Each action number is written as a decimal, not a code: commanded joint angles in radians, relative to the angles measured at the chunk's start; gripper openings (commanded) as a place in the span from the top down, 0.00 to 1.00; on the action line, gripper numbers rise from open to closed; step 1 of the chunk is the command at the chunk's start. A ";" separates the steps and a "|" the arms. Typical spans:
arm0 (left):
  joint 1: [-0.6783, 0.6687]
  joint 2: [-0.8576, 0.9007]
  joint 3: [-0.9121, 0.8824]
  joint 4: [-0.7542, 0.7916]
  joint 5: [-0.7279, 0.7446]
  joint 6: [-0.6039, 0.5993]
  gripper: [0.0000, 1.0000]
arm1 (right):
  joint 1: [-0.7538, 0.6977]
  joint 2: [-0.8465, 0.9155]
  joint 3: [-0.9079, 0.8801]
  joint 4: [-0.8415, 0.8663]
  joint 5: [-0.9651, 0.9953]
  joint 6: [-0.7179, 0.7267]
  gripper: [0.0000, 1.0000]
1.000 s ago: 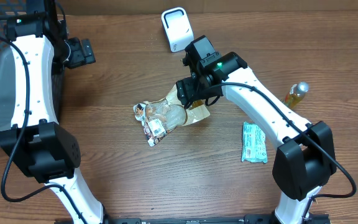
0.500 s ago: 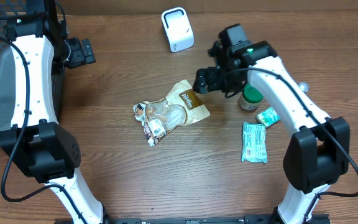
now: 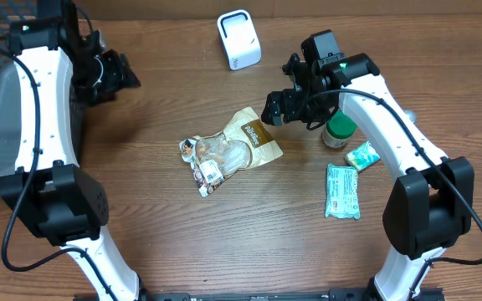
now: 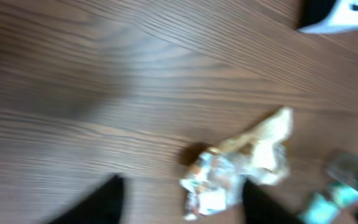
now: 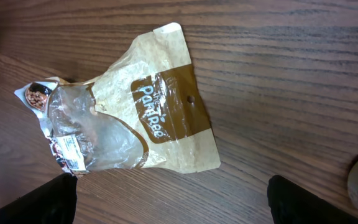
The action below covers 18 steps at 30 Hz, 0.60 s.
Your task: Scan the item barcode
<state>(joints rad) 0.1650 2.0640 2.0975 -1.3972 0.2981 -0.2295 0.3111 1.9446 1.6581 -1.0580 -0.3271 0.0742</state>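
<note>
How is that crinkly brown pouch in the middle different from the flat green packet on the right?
The brown pouch is tan with a clear window and crumpled; the green packet is teal, flat and neatly rectangular. The brown pouch is larger and lies slanted mid-table; the green packet lies straighter, farther right. Both rest on the wooden table, and neither is held.

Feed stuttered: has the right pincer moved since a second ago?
Yes: the right pincer shifted right and up-frame, off the unmoved pouch and its brown end.

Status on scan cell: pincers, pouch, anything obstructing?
Left pincer and right pincer open, empty. Snack pouch flat on table, ungripped. Jar close by right pincer.
</note>
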 commanded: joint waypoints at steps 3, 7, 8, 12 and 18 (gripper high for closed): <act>-0.103 0.005 0.012 -0.057 0.101 -0.014 0.96 | 0.005 -0.003 -0.014 0.008 -0.012 -0.050 0.02; -0.200 0.005 0.005 -0.075 0.007 -0.018 0.96 | 0.005 0.003 -0.015 0.010 -0.012 -0.050 0.02; -0.225 0.005 0.000 -0.078 -0.017 -0.028 0.96 | 0.005 0.008 -0.015 0.011 -0.013 -0.050 0.02; -0.336 0.009 -0.049 -0.072 -0.107 -0.097 0.96 | 0.005 0.038 -0.015 0.018 -0.016 -0.050 0.02; -0.429 0.009 -0.176 -0.014 -0.122 -0.101 0.96 | 0.005 0.097 -0.015 0.040 -0.103 -0.096 0.02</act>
<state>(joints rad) -0.2440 2.0640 1.9816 -1.4345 0.2234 -0.3023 0.3111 2.0033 1.6520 -1.0309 -0.3614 0.0196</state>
